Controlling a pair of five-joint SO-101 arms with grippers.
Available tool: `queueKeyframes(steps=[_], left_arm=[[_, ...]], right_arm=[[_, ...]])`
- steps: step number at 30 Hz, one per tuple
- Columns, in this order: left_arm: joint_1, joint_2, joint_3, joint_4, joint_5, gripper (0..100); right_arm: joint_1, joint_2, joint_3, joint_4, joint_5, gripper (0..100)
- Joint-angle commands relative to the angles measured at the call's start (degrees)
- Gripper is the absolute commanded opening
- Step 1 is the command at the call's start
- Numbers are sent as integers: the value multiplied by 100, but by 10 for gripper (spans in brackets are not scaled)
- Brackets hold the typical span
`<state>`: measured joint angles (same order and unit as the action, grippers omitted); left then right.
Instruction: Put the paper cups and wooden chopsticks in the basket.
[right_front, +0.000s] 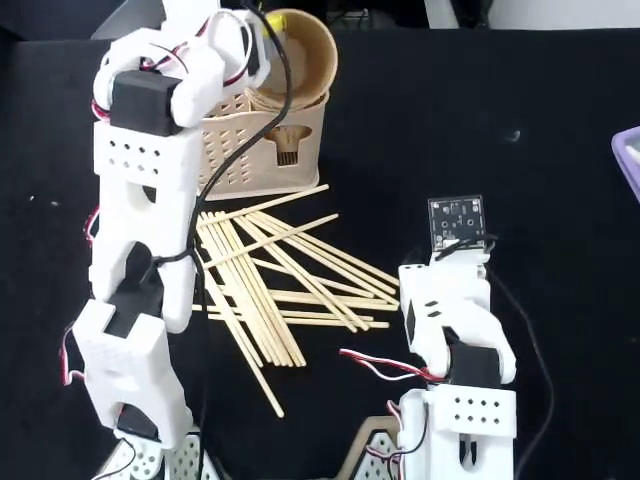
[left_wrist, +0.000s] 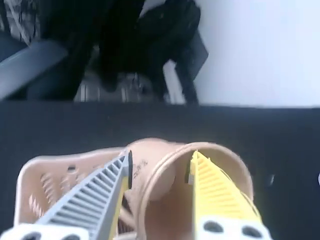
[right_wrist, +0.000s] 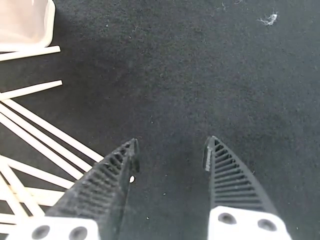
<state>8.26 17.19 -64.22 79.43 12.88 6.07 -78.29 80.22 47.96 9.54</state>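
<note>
A tan paper cup (right_front: 300, 55) lies tipped on its side over the beige basket (right_front: 250, 150) at the back of the table, mouth facing the high camera. My left gripper (right_front: 262, 45) is part open around the cup's wall. In the left wrist view the yellow finger (left_wrist: 220, 195) is inside the cup (left_wrist: 165, 185) and the grey finger (left_wrist: 95, 195) is outside, above the basket (left_wrist: 45, 175). Several wooden chopsticks (right_front: 270, 280) lie fanned on the black table in front of the basket. My right gripper (right_wrist: 170, 147) hangs open over bare table beside the chopsticks (right_wrist: 40, 130).
The left arm (right_front: 140, 240) stands tall along the left side of the chopstick pile. The right arm (right_front: 450, 310) sits at the front right. A purple object (right_front: 628, 160) pokes in at the right edge. A basket corner (right_wrist: 30, 25) shows in the right wrist view.
</note>
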Motion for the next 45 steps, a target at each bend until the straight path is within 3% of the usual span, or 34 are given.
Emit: queueKeyframes(steps=[1, 16, 23, 28, 34, 39, 45], left_arm=[[-66, 105, 75, -624, 35, 202], [-31, 264, 4, -985, 53, 202], [268, 211, -154, 422, 9, 202], [189, 62, -514, 993, -18, 202], [163, -352, -1631, 2180, -932, 202], [-831, -1108, -673, 2163, -782, 202], [-1974, -3051, 2941, 2136, -1002, 202]], right_arm=[[-70, 40, -48, -97, 0, 219], [-70, 40, -48, -97, 0, 219], [-70, 40, -48, -97, 0, 219], [-70, 40, -48, -88, 0, 219], [-70, 40, -48, -88, 0, 219], [-70, 40, -215, 70, 26, 221], [-448, 92, -1516, 1213, 809, 221]])
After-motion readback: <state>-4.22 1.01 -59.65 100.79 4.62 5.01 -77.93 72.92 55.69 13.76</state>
